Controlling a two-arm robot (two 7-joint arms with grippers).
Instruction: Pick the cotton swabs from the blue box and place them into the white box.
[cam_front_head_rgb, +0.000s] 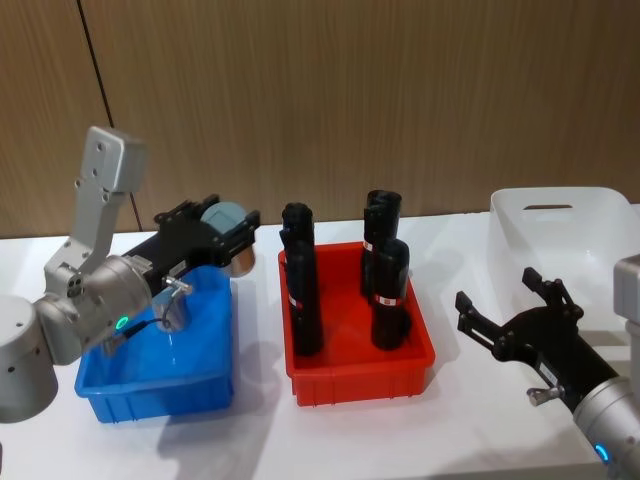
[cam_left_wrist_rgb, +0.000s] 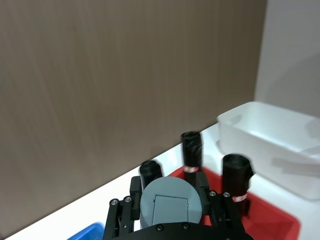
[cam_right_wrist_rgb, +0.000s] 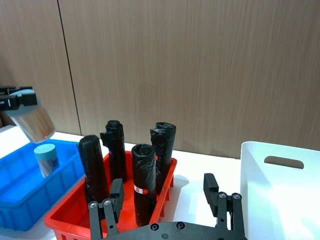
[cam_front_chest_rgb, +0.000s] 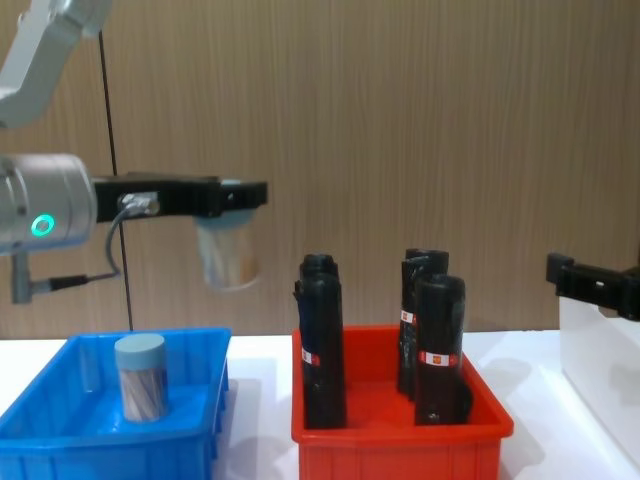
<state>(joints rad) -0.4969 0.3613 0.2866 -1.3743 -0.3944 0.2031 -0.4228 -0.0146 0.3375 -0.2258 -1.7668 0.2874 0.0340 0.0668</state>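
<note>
Left pincer (cam_front_head_rgb: 232, 238) closed on the cap of a swab jar (cam_front_chest_rgb: 229, 256). The jar hangs body-down, slightly tilted, above the blue box's (cam_front_head_rgb: 150, 395) far right corner. A second jar (cam_front_chest_rgb: 141, 377) stands upright in that box. White box (cam_front_head_rgb: 610, 215) lies well to the right, past the red bin (cam_front_head_rgb: 360, 375) of tall black cylinders (cam_front_head_rgb: 303, 290). The carry likely needs height. Right pincer (cam_front_head_rgb: 500, 295) spread wide, holding nothing, beside the white box and nearer to it.

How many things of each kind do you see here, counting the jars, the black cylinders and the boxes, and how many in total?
Cotton swab jars: 2, one in the left end effector, one in the blue box.
Black cylinders: 4, all in the red box.
Boxes: 3, counting the white box.
Total: 9.
</note>
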